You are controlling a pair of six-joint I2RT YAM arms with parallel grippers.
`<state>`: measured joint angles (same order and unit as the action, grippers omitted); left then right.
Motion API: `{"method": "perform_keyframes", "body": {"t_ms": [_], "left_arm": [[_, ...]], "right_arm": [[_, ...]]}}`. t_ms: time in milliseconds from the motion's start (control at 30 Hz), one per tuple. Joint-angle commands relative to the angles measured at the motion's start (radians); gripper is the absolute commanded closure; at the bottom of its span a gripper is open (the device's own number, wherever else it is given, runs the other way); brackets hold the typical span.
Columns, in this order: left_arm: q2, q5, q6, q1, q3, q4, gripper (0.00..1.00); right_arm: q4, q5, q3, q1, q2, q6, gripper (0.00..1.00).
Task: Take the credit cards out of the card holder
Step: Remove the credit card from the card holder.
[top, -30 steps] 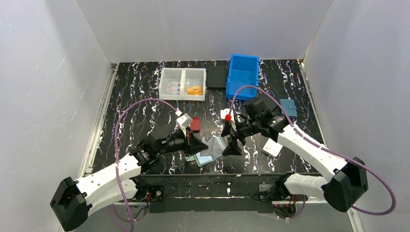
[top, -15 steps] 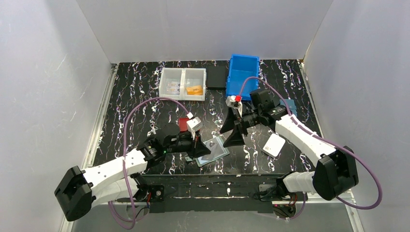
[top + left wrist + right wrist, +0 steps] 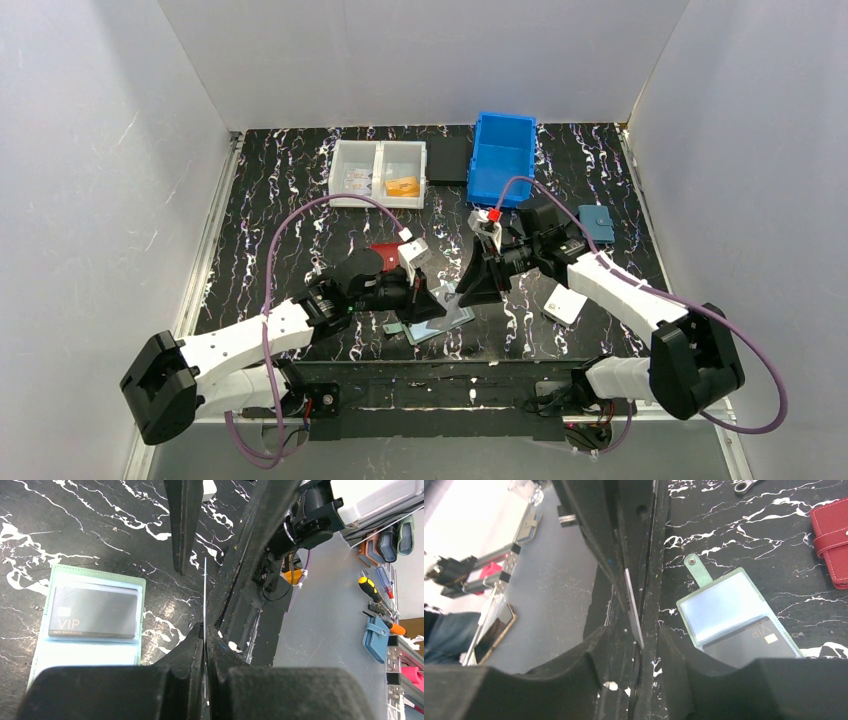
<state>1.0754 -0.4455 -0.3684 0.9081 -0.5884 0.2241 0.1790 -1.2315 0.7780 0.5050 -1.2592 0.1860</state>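
The sage-green card holder (image 3: 443,320) lies open and flat on the table, with a black VIP card (image 3: 92,611) in its clear pocket. My left gripper (image 3: 205,628) is shut on a thin pale credit card (image 3: 205,592), held upright and edge-on just right of the holder. My right gripper (image 3: 636,635) faces it from the other side. Its fingers (image 3: 596,645) stand apart on either side of the same card (image 3: 634,607) without pressing on it. The holder (image 3: 729,607) shows to the right of that gripper, snap tab pointing away.
A white two-compartment tray (image 3: 378,172) at the back holds an orange card (image 3: 403,185). Beside it are a black pad (image 3: 447,158) and a blue bin (image 3: 502,155). A red wallet (image 3: 385,250), a white wallet (image 3: 565,303) and a blue wallet (image 3: 597,222) lie around the arms.
My left gripper has barely moved and still holds the card above the holder. My right gripper has come in around the card and its jaws have narrowed.
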Motion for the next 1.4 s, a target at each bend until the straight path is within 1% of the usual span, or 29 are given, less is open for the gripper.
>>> {"method": "perform_keyframes", "body": {"t_ms": [0,133,167,233,267,333,433,500,633,667,700,800,900,967,1100,1233,1300,1367], "left_arm": [[0.013,-0.004,0.001,0.015,-0.046,0.008,1.0],[0.024,0.003,-0.003,0.021,-0.052,0.009,1.0],[0.026,0.004,-0.004,0.022,-0.054,0.01,1.0],[0.03,0.009,-0.008,0.022,-0.057,0.011,1.0],[0.031,0.014,-0.011,0.022,-0.057,0.011,1.0],[0.028,0.036,-0.023,0.022,-0.056,0.011,0.96],[-0.004,0.114,-0.061,0.022,-0.037,0.011,0.77],[-0.053,0.165,-0.083,0.022,-0.013,0.014,0.61],[-0.215,0.308,-0.158,0.022,0.088,0.046,0.2],[-0.261,0.344,-0.192,0.019,0.124,0.06,0.09],[-0.304,0.367,-0.224,0.018,0.16,0.088,0.03],[-0.406,0.384,-0.317,0.014,0.283,0.213,0.02],[-0.444,0.39,-0.39,0.012,0.374,0.331,0.02],[-0.433,0.395,-0.411,0.012,0.397,0.377,0.02],[-0.347,0.4,-0.412,0.013,0.376,0.416,0.02],[-0.23,0.389,-0.395,0.012,0.325,0.449,0.12],[-0.181,0.377,-0.39,0.013,0.307,0.474,0.22],[-0.148,0.365,-0.39,0.012,0.298,0.5,0.28]], "right_arm": [[0.066,-0.022,0.056,0.003,-0.037,0.07,0.57],[0.068,-0.034,0.047,0.007,-0.029,0.079,0.69],[0.066,-0.038,0.044,0.01,-0.026,0.081,0.75],[0.063,-0.056,0.042,0.015,-0.024,0.085,0.92],[0.063,-0.072,0.042,0.017,-0.025,0.087,0.97],[0.063,-0.108,0.042,0.019,-0.025,0.09,0.99],[0.053,-0.126,0.035,0.018,-0.006,0.088,0.99],[0.019,-0.114,0.021,0.012,0.011,0.053,0.99],[-0.214,-0.127,-0.031,-0.041,0.028,-0.159,0.99],[-0.232,-0.125,-0.036,-0.056,0.027,-0.194,0.99],[-0.242,-0.121,-0.037,-0.068,0.025,-0.213,0.99],[-0.294,-0.076,-0.054,-0.087,0.013,-0.293,0.99],[-0.508,-0.017,-0.115,-0.094,0.004,-0.525,0.99],[-0.575,0.01,-0.136,-0.094,-0.009,-0.6,0.99],[-0.615,0.026,-0.14,-0.094,-0.036,-0.665,0.99],[-0.619,0.028,-0.141,-0.095,-0.042,-0.672,0.99],[-0.619,0.028,-0.141,-0.095,-0.042,-0.672,0.99],[-0.619,0.027,-0.139,-0.095,-0.043,-0.672,0.99]]}}
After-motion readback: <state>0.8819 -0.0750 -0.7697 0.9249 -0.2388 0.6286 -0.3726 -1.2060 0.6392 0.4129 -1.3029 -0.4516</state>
